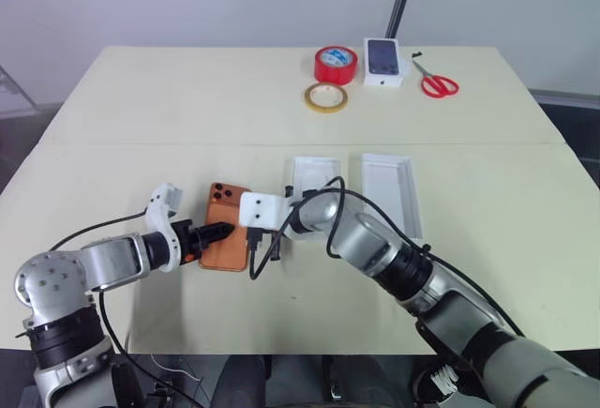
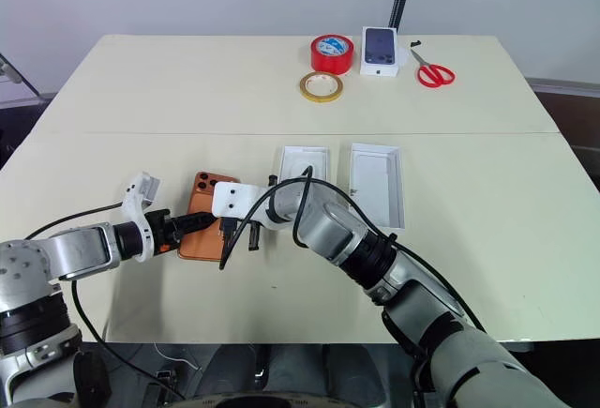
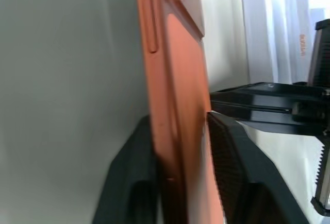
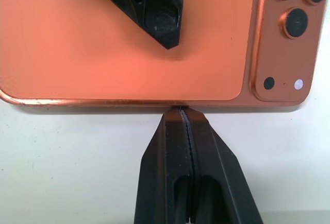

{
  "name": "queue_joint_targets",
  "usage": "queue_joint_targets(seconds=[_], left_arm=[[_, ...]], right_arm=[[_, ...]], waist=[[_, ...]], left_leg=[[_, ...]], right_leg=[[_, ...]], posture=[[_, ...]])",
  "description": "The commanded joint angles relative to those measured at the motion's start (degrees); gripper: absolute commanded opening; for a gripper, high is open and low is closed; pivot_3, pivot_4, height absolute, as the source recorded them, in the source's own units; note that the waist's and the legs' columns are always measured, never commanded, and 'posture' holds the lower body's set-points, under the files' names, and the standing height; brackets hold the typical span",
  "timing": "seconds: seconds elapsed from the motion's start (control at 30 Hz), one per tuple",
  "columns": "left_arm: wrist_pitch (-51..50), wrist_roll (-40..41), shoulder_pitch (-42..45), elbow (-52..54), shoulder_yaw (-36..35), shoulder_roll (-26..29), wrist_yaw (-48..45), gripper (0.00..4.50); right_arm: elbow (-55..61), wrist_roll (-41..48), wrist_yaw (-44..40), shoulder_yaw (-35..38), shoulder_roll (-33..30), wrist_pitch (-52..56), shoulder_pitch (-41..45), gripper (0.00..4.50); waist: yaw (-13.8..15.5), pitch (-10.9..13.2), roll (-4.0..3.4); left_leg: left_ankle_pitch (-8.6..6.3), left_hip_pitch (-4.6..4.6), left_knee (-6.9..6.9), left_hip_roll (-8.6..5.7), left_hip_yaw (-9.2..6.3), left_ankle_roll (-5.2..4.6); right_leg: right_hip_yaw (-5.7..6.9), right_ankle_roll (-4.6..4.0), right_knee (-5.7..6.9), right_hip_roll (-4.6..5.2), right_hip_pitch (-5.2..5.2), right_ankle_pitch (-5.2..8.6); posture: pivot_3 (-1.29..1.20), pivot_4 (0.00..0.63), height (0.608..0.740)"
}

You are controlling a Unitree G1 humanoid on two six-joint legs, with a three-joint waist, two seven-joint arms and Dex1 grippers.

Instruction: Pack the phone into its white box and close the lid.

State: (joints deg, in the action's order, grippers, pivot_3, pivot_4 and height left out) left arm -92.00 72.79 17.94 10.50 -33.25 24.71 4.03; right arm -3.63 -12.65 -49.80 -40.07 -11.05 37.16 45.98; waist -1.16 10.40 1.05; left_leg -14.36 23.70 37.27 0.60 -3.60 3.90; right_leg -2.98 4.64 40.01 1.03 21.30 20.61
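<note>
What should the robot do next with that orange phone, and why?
Probably lift it. The left gripper's fingers straddle the phone's edge, the right gripper presses shut against the opposite edge, and the white box lies open beside it.

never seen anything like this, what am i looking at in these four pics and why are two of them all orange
It is a two-armed robot working at a cream table. The two wide pictures come from cameras in its head, looking down over its arms. The two close-ups come from cameras on its wrists, which is why they look so orange: both are right up against an orange phone.

The left gripper has its jaws on either side of the phone's edge, closing on it. The right gripper has its jaws shut with nothing between them, and its tip presses against the phone's opposite edge.

Beside the phone lie an open white box and its lid. At the far side sit a red tape roll, a yellowish tape ring, a small carton with a phone picture and red scissors.
</note>
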Motion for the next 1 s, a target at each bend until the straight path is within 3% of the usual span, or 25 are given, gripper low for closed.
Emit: queue_joint_targets(seconds=[0.03,0.13,0.3,0.43,0.53,0.67,0.83,1.0], left_arm=[[-0.49,3.17,-0.84,-0.51,-2.50,0.77,1.13,1.73],[-0.10,5.50,-1.48,-1.51,-3.51,0.84,2.18,1.73],[2.51,10.42,-3.16,-2.56,-2.81,1.74,5.53,0.04],[8.71,19.95,-4.17,-4.26,-1.07,2.49,10.56,0.04],[18.84,31.06,-2.65,-4.82,0.48,3.04,17.41,0.04],[27.91,38.53,0.02,-3.23,5.39,3.74,23.77,0.04],[34.89,34.77,8.55,-4.96,16.40,-2.62,27.06,0.04],[37.04,28.01,13.42,-10.20,22.73,-8.78,25.00,0.04]], right_arm=[[1.73,-0.12,-0.31,0.16,0.14,0.19,-0.17,0.00],[2.68,0.08,-0.33,1.09,-0.08,0.73,0.33,0.00],[4.99,0.77,-0.38,3.51,-1.27,2.13,1.15,0.00],[10.52,2.23,-0.83,7.61,-3.76,4.25,1.22,0.00],[18.09,5.23,-0.85,14.88,-7.43,5.77,-0.38,0.00],[23.40,8.98,-1.00,22.44,-11.99,6.19,-3.83,0.00],[28.24,18.09,-6.27,34.81,-21.34,7.29,-12.74,0.00],[30.06,21.33,-5.05,40.06,-26.94,8.72,-19.19,0.00]], waist=[[-0.03,0.00,0.00],[-0.02,0.00,0.00],[0.04,-0.03,0.09],[0.04,-0.03,0.08],[0.36,0.01,0.16],[0.70,0.00,0.23],[1.77,0.01,0.22],[0.80,0.01,0.22]], left_leg=[[0.00,0.00,-0.01,0.00,0.00,0.00],[0.00,0.00,-0.02,0.01,0.00,0.00],[0.00,0.00,-0.02,0.01,-0.02,0.00],[0.01,-0.01,-0.10,0.02,-0.02,0.01],[0.00,0.01,-0.09,0.03,-0.04,0.01],[0.00,0.21,0.00,-0.01,-0.16,0.01],[-0.01,0.26,0.01,-0.11,-0.17,-0.01],[-0.03,0.30,0.11,-0.06,-0.04,-0.07]], right_leg=[[0.00,0.00,0.00,0.00,0.01,0.00],[0.00,0.00,0.00,0.00,0.02,0.00],[0.00,0.00,-0.01,0.02,-0.01,0.00],[-0.01,0.00,-0.01,0.01,0.04,0.00],[-0.04,0.00,-0.02,0.03,0.04,0.00],[0.06,0.00,-0.10,0.08,0.05,0.00],[0.09,0.00,-0.25,0.12,-0.03,0.00],[0.05,0.02,-0.35,0.00,-0.09,-0.01]], posture=[[0.00,0.150,0.740],[0.00,0.150,0.740],[0.00,0.150,0.740],[0.00,0.150,0.740],[0.00,0.150,0.740],[0.00,0.150,0.740],[0.00,0.150,0.740],[0.00,0.150,0.740]])
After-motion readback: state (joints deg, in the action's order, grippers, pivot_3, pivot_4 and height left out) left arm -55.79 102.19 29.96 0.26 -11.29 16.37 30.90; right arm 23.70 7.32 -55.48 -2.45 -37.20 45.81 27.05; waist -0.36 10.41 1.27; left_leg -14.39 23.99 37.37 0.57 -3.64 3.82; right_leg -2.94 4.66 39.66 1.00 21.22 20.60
